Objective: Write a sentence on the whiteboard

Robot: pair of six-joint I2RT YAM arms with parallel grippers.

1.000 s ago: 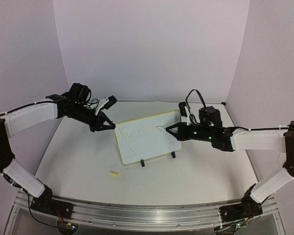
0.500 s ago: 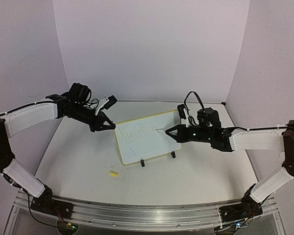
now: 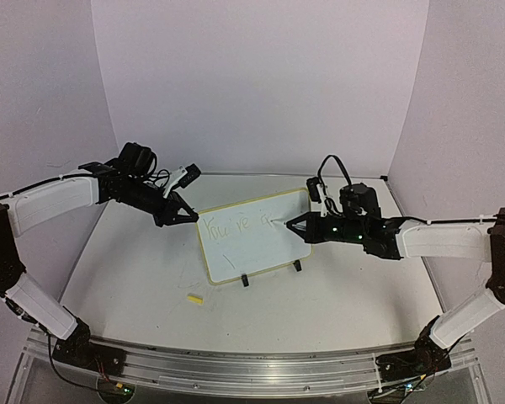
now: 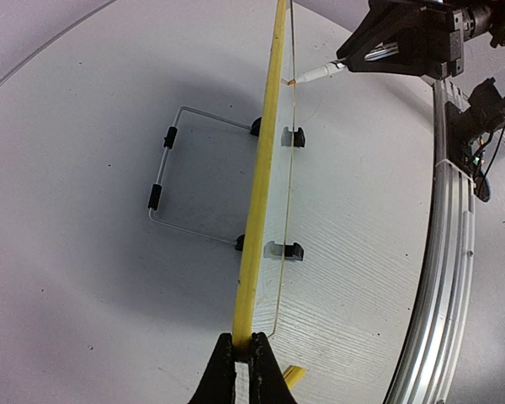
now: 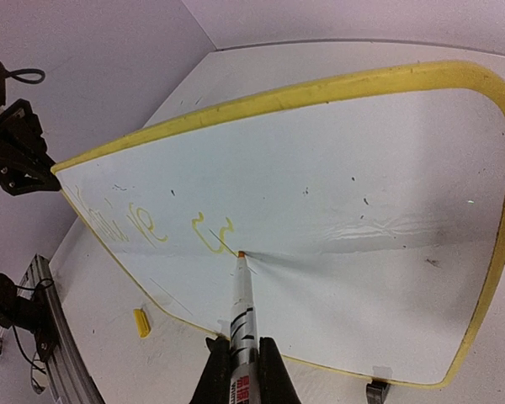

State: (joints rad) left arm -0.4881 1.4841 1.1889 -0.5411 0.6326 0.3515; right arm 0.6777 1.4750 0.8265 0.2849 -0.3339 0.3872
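Right end effector (image 5: 242, 352) pinches a marker (image 5: 241, 290), tip touching the whiteboard (image 3: 257, 244), which stands on the table (image 3: 135, 278) with its edge clamped by the left end effector (image 4: 242, 358). The sentence (image 5: 151, 220) seems barely begun: "You're" and part of another word.

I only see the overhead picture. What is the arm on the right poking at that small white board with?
Observer: A white marker pen, clamped in the right gripper; its orange tip touches the small white yellow-rimmed board.
Visitor: And the other arm?
Observer: The left gripper is pinched shut on the board's yellow edge.
Visitor: What's behind the board?
Observer: A bent wire frame, running back from the board's base.
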